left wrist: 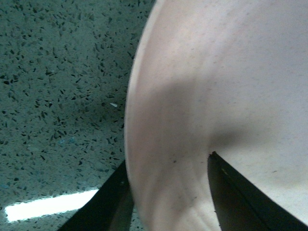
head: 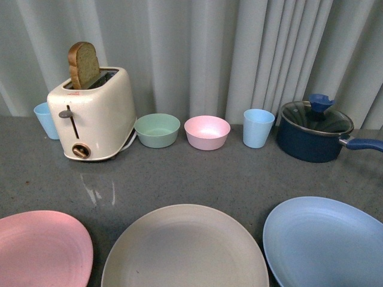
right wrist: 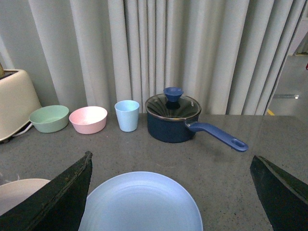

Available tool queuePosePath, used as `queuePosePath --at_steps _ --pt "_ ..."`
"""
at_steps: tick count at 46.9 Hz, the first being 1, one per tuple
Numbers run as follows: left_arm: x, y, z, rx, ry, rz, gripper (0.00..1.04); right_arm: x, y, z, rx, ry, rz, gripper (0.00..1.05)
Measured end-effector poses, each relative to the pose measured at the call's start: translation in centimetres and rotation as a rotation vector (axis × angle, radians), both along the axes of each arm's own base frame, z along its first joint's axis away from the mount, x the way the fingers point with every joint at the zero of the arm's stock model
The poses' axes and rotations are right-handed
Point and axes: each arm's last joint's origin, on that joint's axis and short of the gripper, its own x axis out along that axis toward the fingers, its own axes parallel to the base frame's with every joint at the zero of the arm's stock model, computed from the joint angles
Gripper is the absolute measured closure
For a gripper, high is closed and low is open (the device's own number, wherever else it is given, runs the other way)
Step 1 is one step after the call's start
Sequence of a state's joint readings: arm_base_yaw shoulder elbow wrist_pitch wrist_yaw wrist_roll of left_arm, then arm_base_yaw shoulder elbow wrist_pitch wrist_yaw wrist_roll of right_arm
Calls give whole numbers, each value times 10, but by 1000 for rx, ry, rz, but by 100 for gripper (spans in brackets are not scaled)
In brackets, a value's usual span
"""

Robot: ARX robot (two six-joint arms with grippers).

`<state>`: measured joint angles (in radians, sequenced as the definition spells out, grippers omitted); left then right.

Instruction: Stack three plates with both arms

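Three plates lie in a row at the near edge of the grey counter: the pink plate [head: 42,248] at left, the beige-tan plate [head: 185,248] in the middle, the light blue plate [head: 329,239] at right. Neither arm shows in the front view. In the left wrist view my left gripper [left wrist: 168,192] is open around the pink plate's rim [left wrist: 192,96], one finger over it and one under. In the right wrist view my right gripper [right wrist: 173,192] is open, high above the light blue plate [right wrist: 142,202], with the beige plate's edge [right wrist: 19,190] beside it.
Along the curtain stand a cream toaster [head: 96,113] with a bread slice, a blue cup [head: 45,119] behind it, a mint-green bowl [head: 157,130], a pink bowl [head: 207,132], another blue cup [head: 258,128], and a dark blue lidded pot [head: 314,131] with its handle pointing right.
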<state>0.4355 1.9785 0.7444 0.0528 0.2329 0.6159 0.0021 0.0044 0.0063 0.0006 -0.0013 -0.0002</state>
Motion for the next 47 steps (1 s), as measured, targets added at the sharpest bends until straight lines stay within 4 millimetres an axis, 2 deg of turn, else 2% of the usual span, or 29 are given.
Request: queuePosePath --at_steps 6,9,12,22,31,37,42,47 --pt "3 1 2 -18 0 23 86 0 0 0 0 0 0 7" --pt "4 2 4 -31 -4 36 95 0 0 0 0 0 0 7" --pt "6 4 6 -48 -10 47 99 0 0 0 0 0 0 7" --pt "4 19 16 -41 -14 82 100 0 0 0 0 0 0 7" --pt "9 56 54 -14 -100 166 101 0 0 0 0 0 0 7" --pt "6 69 77 -40 -134 194 101 0 0 0 0 0 0 7" --pt "4 71 92 -78 -152 199 101 0 0 0 0 0 0 7" --pt "4 64 106 -150 -183 188 101 0 0 0 0 0 0 7"
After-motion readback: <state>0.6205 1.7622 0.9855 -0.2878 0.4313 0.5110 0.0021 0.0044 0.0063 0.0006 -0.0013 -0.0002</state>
